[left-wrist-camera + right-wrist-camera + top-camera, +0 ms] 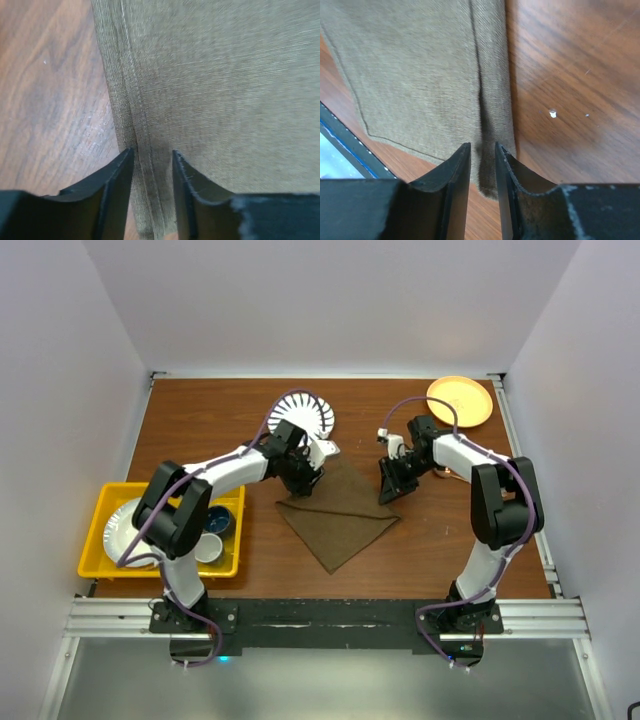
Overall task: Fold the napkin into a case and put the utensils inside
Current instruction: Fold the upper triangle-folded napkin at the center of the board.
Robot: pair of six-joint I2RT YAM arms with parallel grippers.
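Observation:
The olive-brown napkin (340, 515) lies spread in a rough diamond on the wooden table, one point towards the near edge. My left gripper (305, 483) is at its upper left corner. In the left wrist view the jaws (152, 155) stand apart over the napkin's (215, 90) stitched hem, which lies flat beneath them. My right gripper (390, 490) is at the right corner. There a raised ridge of napkin (420, 75) runs up between the close-set jaws of the right gripper (482, 147). The utensils are partly in view, by my right arm.
A white plate with dark stripes (305, 412) sits behind the left gripper. An orange plate (460, 400) is at the back right corner. A yellow bin (95, 530) at the left holds a white plate and mugs.

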